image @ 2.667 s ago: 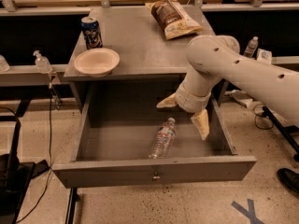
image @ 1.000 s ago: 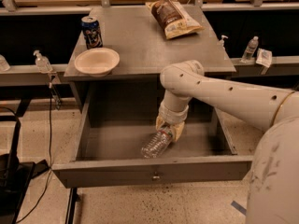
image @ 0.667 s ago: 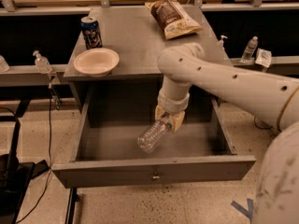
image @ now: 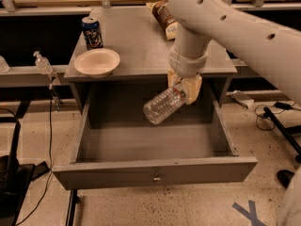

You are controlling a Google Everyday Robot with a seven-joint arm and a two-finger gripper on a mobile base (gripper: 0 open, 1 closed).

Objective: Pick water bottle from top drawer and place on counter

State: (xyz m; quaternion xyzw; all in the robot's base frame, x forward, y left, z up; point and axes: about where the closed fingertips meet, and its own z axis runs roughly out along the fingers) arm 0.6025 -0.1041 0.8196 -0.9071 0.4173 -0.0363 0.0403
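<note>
Claw (image: 183, 89) with water bottle (image: 161, 107) hangs over the top drawer (image: 155, 166), counter (image: 141, 46) bare between bowl (image: 97, 61), can (image: 92, 32), bag (image: 162, 14).

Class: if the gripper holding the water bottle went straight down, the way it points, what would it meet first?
Probably the bare floor of the top drawer, below the gripper, whose fingers clamp the water bottle. Nothing else shows in that line, though depth is unclear.

No readable text on can (image: 92, 32) or bottle (image: 162, 106), jaws above drawer (image: 117, 172)

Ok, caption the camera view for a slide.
The hand holds the water bottle, tilted, above the open top drawer.
</note>
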